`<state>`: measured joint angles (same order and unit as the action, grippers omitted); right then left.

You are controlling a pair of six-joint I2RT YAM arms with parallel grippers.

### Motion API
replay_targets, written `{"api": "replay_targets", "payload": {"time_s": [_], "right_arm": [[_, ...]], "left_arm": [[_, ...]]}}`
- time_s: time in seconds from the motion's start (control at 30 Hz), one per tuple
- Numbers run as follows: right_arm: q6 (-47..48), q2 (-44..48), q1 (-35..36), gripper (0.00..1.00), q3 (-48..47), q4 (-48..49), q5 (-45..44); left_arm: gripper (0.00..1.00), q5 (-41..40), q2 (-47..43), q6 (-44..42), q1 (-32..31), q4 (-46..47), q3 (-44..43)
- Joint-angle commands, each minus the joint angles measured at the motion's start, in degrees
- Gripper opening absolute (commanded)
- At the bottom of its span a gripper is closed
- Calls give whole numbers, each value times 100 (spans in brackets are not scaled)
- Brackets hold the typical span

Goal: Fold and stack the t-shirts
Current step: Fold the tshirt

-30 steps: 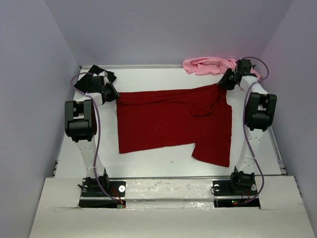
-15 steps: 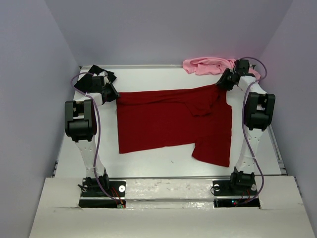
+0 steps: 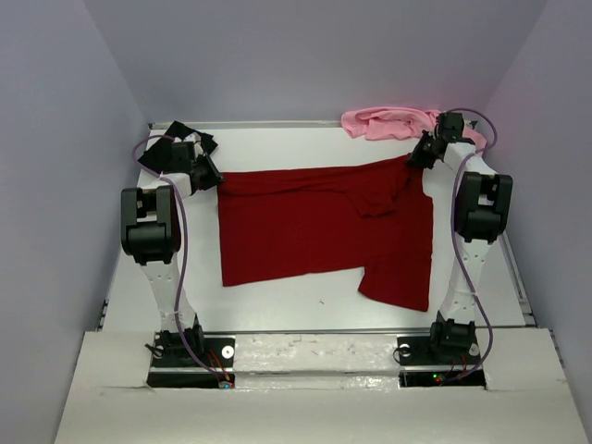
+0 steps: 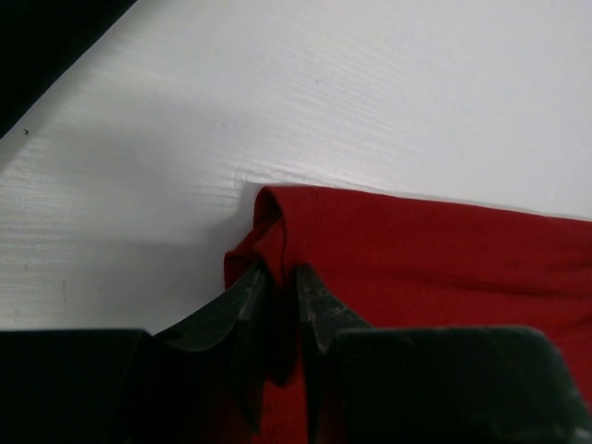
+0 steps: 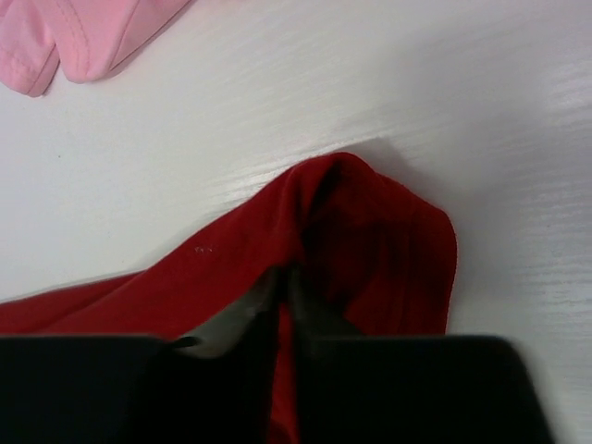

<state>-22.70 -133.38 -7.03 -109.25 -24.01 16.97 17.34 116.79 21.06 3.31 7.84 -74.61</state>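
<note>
A dark red t-shirt (image 3: 324,227) lies spread over the middle of the white table (image 3: 287,148). At its far left corner my left gripper (image 3: 209,178) is shut on a pinch of the red cloth (image 4: 444,268), seen between the fingers in the left wrist view (image 4: 277,277). My right gripper (image 3: 418,157) is shut on the shirt's far right corner, a raised fold of red cloth (image 5: 370,231) held at the fingertips (image 5: 285,277). A light pink t-shirt (image 3: 388,122) lies bunched at the back right, its edge (image 5: 83,37) also in the right wrist view. A black t-shirt (image 3: 176,139) sits crumpled at the back left.
Grey walls close in the table on three sides. A metal rail (image 3: 518,277) runs along the table's right edge. Both arm bases (image 3: 314,356) stand at the near edge. Bare white tabletop (image 3: 296,310) lies in front of the red shirt.
The right gripper's jaws have closed on the shirt's far right corner and the wrist has shifted slightly. The left arm and the shirt have not visibly moved.
</note>
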Motion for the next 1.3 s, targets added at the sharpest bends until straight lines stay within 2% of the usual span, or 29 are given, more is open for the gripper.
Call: {"api": "replay_targets", "payload": {"time_s": [0.0, 0.8, 1.27], "right_arm": [[38, -65, 35, 0, -149, 54, -106], [468, 119, 35, 0, -509, -376, -1398], [538, 40, 35, 0, -720, -438, -1425]], "left_arm": [[27, -12, -95, -49, -6, -10, -194], [27, -170, -95, -58, -6, -107, -238], [27, -83, -60, -67, -6, -98, -265]]}}
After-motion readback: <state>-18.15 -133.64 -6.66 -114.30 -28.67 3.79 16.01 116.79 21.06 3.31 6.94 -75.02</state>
